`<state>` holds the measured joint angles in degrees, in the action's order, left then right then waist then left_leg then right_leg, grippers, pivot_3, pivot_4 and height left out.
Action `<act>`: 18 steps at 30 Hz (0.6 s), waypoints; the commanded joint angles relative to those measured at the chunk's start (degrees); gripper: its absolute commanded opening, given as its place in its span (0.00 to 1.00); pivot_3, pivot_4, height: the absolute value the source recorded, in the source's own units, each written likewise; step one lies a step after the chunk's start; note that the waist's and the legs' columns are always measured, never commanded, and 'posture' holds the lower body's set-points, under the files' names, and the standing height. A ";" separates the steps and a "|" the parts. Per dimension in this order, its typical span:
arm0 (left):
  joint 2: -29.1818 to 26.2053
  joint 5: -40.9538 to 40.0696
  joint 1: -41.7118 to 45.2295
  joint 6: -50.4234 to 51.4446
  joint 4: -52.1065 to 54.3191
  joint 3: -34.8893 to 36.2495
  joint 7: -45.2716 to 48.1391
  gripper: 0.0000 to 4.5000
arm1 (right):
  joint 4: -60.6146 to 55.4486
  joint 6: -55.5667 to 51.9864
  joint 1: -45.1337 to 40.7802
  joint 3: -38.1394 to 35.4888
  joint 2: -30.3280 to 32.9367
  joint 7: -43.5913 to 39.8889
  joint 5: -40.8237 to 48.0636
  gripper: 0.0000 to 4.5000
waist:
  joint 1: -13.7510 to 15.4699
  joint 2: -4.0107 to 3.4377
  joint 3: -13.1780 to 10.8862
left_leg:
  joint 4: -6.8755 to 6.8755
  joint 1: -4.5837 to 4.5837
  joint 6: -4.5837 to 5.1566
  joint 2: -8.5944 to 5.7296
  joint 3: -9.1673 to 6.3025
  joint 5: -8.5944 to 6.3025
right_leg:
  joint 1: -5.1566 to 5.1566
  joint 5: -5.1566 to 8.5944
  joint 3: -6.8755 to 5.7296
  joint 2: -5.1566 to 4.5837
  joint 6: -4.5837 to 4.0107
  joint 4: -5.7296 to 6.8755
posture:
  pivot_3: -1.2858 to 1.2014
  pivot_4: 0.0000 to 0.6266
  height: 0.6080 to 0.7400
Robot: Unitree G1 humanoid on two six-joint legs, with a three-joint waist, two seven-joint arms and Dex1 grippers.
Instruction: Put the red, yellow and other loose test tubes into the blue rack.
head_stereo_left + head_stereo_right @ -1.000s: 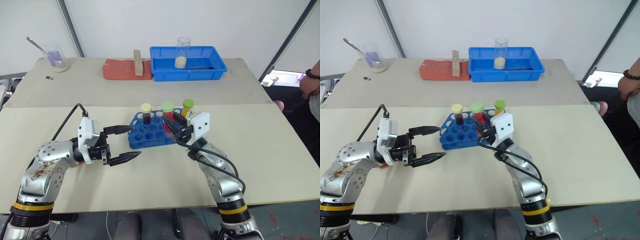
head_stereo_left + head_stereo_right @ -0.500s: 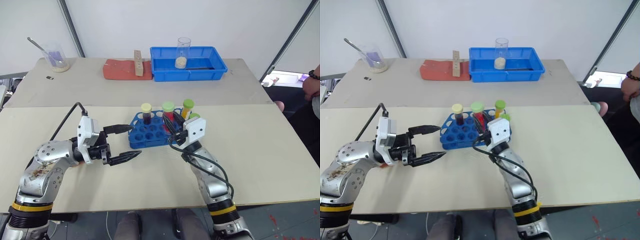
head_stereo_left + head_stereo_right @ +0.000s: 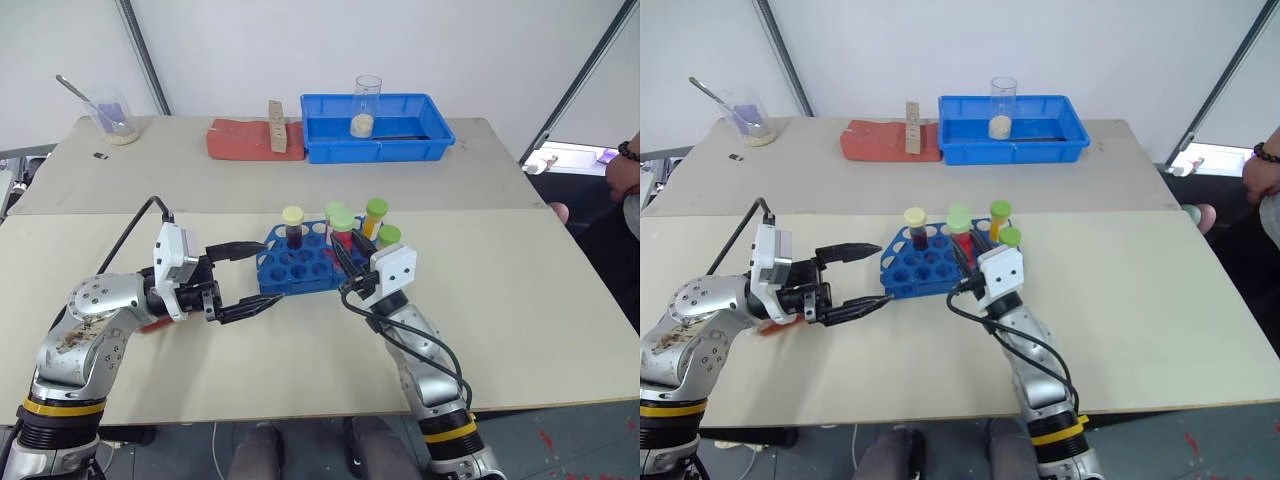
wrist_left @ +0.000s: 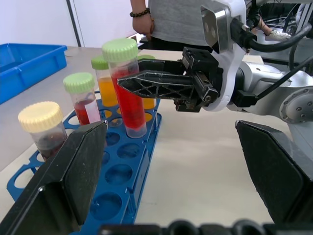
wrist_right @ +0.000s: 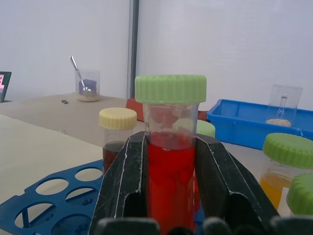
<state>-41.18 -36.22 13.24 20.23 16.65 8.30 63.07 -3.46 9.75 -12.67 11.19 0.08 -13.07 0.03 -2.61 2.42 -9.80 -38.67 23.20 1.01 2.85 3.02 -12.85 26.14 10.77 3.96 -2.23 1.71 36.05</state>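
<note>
My right gripper (image 4: 128, 81) stays clamped on the bright red tube (image 4: 126, 88), which I am holding above the blue rack (image 3: 300, 265); it still needs a hole. My left gripper (image 3: 262, 274), jaws apart, waits beside the rack.

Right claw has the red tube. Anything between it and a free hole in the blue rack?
Nothing visible. Right claw holds the red tube just above the blue rack; open holes lie beside the seated tubes. Open left claw sits off the rack's end.
</note>
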 commanded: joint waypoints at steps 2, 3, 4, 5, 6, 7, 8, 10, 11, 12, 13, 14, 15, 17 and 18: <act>-0.19 -1.28 1.11 0.47 1.50 0.89 -0.40 1.00 | -0.75 -0.06 1.10 -0.03 0.14 0.50 -0.26 0.21 | 0.03 0.00 0.00 | 0.00 0.01 0.00 0.00 0.00 0.00 | 0.00 0.00 0.00 0.00 0.00 0.00 | 0.52 0.24 1.00; -0.21 -1.30 1.16 0.55 1.55 0.89 -0.45 1.00 | -0.68 0.00 1.09 -0.01 0.08 0.53 -0.16 0.21 | 0.04 0.00 0.00 | 0.00 0.01 0.00 0.00 0.00 0.00 | 0.00 0.00 0.00 0.00 0.00 -0.01 | 0.52 0.24 1.00; -0.26 -1.33 1.16 0.61 1.59 0.92 -0.46 1.00 | -0.43 0.16 1.01 -0.04 -0.08 0.55 0.07 0.21 | 0.04 0.00 0.00 | 0.00 0.01 0.00 0.00 0.00 0.00 | 0.00 0.00 0.00 0.00 0.00 -0.01 | 0.52 0.24 1.00; -0.31 -1.36 1.14 0.67 1.63 0.95 -0.45 1.00 | -0.11 0.39 0.88 -0.05 -0.26 0.65 0.15 0.21 | 0.05 0.00 0.00 | 0.00 0.01 0.00 0.00 0.00 0.00 | 0.00 0.00 0.00 0.00 0.00 -0.01 | 0.52 0.24 1.00; -0.36 -1.38 1.13 0.71 1.65 0.97 -0.45 1.00 | 0.27 0.58 0.69 -0.04 -0.42 0.73 0.13 0.21 | 0.04 0.00 0.00 | 0.00 0.01 0.00 0.00 0.00 0.00 | 0.00 0.00 0.00 0.00 0.00 -0.01 | 0.52 0.24 1.00; -0.43 -1.38 1.10 0.76 1.70 0.97 -0.43 1.00 | 0.87 0.90 0.40 0.02 -0.66 0.85 0.03 0.21 | 0.03 0.00 0.00 | 0.00 0.01 0.00 0.00 0.00 0.00 | 0.00 0.00 0.00 0.00 0.01 -0.01 | 0.52 0.24 1.00; -0.47 -1.38 1.08 0.81 1.76 0.98 -0.40 1.00 | 1.45 1.22 0.13 0.10 -0.88 0.99 -0.11 0.21 | 0.02 0.00 0.00 | 0.00 0.01 0.00 0.00 0.00 0.00 | 0.00 0.00 0.00 0.00 0.01 -0.01 | 0.52 0.24 1.00; -0.53 -1.41 1.06 1.12 2.10 0.85 -0.30 1.00 | 2.77 1.90 -0.44 0.27 -1.34 1.23 -0.40 0.21 | -0.02 0.00 0.00 | 0.00 0.00 0.00 0.00 0.00 0.00 | 0.00 0.00 0.00 0.00 0.01 -0.01 | 0.52 0.24 1.00; -0.58 -1.47 1.02 1.28 2.31 0.79 -0.17 1.00 | 3.24 2.18 -0.61 0.34 -1.52 1.34 -0.53 0.21 | -0.02 0.00 0.00 | 0.00 0.00 0.00 0.00 0.00 0.00 | 0.00 0.00 0.00 0.00 0.00 0.00 | 0.52 0.24 1.00; -0.67 -1.57 0.94 1.43 2.55 0.73 0.02 1.00 | 3.62 2.43 -0.75 0.39 -1.67 1.45 -0.65 0.21 | -0.02 0.00 0.00 | 0.00 0.00 0.00 0.00 0.00 0.00 | 0.00 0.00 0.00 0.00 0.00 0.00 | 0.52 0.24 1.00; -0.78 -1.70 0.88 1.60 2.77 0.68 0.24 1.00 | 3.88 2.63 -0.84 0.39 -1.81 1.52 -0.64 0.21 | -0.02 0.00 0.00 | 0.00 0.00 0.00 0.00 0.00 0.00 | 0.00 0.00 0.00 0.00 0.00 0.00 | 0.52 0.24 1.00; -1.02 -1.71 0.84 1.65 2.92 0.52 0.71 1.00 | 4.07 2.80 -0.89 0.36 -1.91 1.54 -0.60 0.21 | 0.00 0.00 0.00 | 0.00 -0.01 0.00 0.00 0.00 0.00 | 0.00 0.00 0.00 0.00 -0.02 0.00 | 0.52 0.24 1.00; -1.26 -1.60 0.79 1.57 3.06 0.39 1.15 1.00 | 4.21 2.96 -0.89 0.33 -2.00 1.57 -0.54 0.21 | -0.01 0.00 0.00 | 0.00 0.02 0.00 0.00 0.00 0.00 | 0.01 0.00 0.00 0.00 -0.02 0.00 | 0.52 0.24 1.00; -1.47 -1.31 0.75 1.34 3.19 0.32 1.59 1.00 | 4.51 3.20 -0.83 0.22 -2.14 1.66 -0.39 0.21 | -0.02 0.00 0.00 | 0.00 0.04 0.00 0.00 0.00 0.00 | 0.02 0.01 0.00 0.00 -0.02 -0.01 | 0.52 0.24 1.00; -1.47 -1.28 0.81 1.33 3.23 0.29 1.65 1.00 | 4.64 3.23 -0.72 0.06 -2.25 1.81 -0.26 0.21 | -0.02 0.00 0.00 | 0.00 0.04 0.00 0.00 0.00 0.00 | 0.02 0.01 0.00 0.00 -0.02 -0.01 | 0.52 0.24 1.00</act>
<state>-42.02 -36.70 13.35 21.79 18.10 8.21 64.26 2.54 11.83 -12.86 11.51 -1.60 -11.83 -0.46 -2.63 2.42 -9.80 -38.66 23.24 1.01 2.85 3.01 -12.85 26.16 10.77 3.96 -2.23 1.69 36.04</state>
